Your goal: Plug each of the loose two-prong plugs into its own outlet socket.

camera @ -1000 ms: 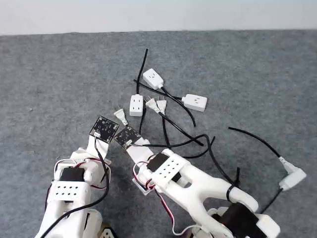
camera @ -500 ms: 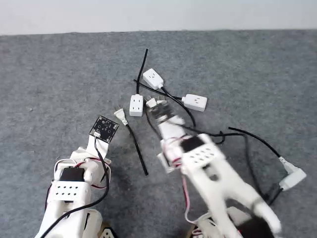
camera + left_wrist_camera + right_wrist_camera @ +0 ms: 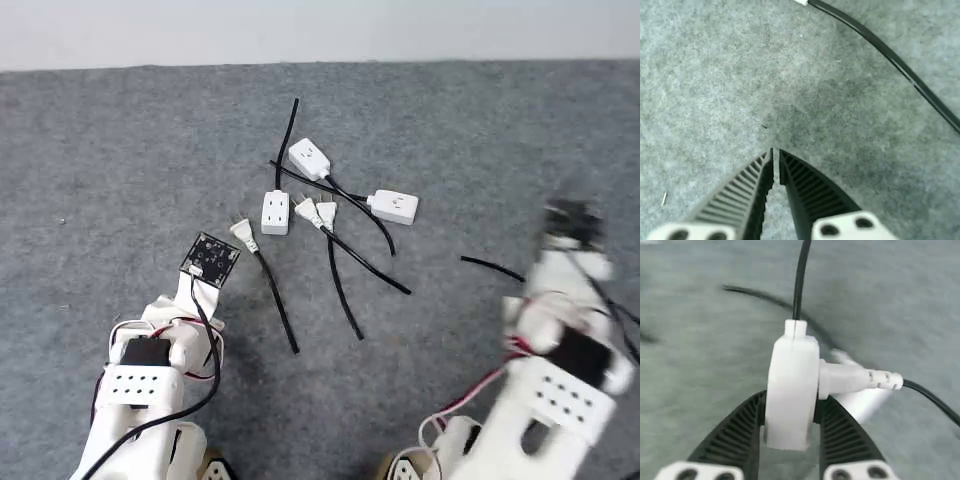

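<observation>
Three white outlet sockets [image 3: 275, 211] [image 3: 309, 158] [image 3: 393, 205] lie at the table's middle, each on a black cord. Three loose two-prong plugs lie beside them: one [image 3: 241, 232] to the left, two [image 3: 304, 210] [image 3: 326, 211] between the sockets. My left gripper [image 3: 775, 151] is shut and holds nothing, low over bare carpet with a black cord [image 3: 890, 55] beyond it. My right gripper [image 3: 792, 397] is shut on a fourth white socket [image 3: 792, 390], which has a plug [image 3: 860, 377] in its side. The right arm [image 3: 555, 340] is at the table's right.
The grey carpeted table [image 3: 120, 150] has free room at left and far back. Black plug cords [image 3: 275, 295] [image 3: 345, 290] trail toward the near edge. Another cord end [image 3: 490, 267] lies by the right arm. The left arm [image 3: 150, 370] sits near left.
The right arm has swung from the middle of the table across to the right side. Its gripper now holds a white socket from the middle. The left arm has kept still.
</observation>
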You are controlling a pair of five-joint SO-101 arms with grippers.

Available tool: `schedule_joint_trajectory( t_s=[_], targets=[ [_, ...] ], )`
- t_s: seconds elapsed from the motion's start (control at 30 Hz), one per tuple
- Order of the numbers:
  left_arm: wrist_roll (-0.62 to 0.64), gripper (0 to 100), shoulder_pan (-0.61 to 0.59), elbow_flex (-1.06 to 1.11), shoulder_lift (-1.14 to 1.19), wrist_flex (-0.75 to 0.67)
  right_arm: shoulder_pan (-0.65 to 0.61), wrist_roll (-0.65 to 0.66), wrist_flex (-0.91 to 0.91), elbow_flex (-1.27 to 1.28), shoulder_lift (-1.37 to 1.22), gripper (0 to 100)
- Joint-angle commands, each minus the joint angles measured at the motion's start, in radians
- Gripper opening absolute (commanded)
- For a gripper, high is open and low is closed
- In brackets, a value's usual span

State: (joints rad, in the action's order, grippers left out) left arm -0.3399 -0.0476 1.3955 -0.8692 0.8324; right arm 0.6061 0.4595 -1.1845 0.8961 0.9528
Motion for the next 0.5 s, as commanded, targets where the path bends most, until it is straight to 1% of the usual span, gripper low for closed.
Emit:
schedule_joint_trajectory(
  t_s=[0.0,0.1,0.17,0.27,0.4,0.47],
  targets=[
    [0.000,2,-0.003,-0.005,-0.015,-0.018,0.229,0.048,0.189,0.046,-0.016,0.8],
    [0.000,2,-0.003,-0.004,-0.017,-0.018,0.352,0.055,0.341,0.126,-0.059,0.8],
    [0.000,2,-0.003,-0.004,-0.017,-0.017,0.409,0.101,0.410,0.167,-0.097,0.8],
    [0.000,2,-0.005,-0.004,-0.017,-0.017,0.475,0.152,0.504,0.212,-0.162,0.8],
    [0.000,2,-0.005,-0.004,-0.017,-0.017,0.542,0.149,0.641,0.226,-0.262,0.9],
    [0.002,2,-0.020,-0.002,-0.017,-0.015,0.564,0.149,0.679,0.219,-0.308,1.7]
  ],
)
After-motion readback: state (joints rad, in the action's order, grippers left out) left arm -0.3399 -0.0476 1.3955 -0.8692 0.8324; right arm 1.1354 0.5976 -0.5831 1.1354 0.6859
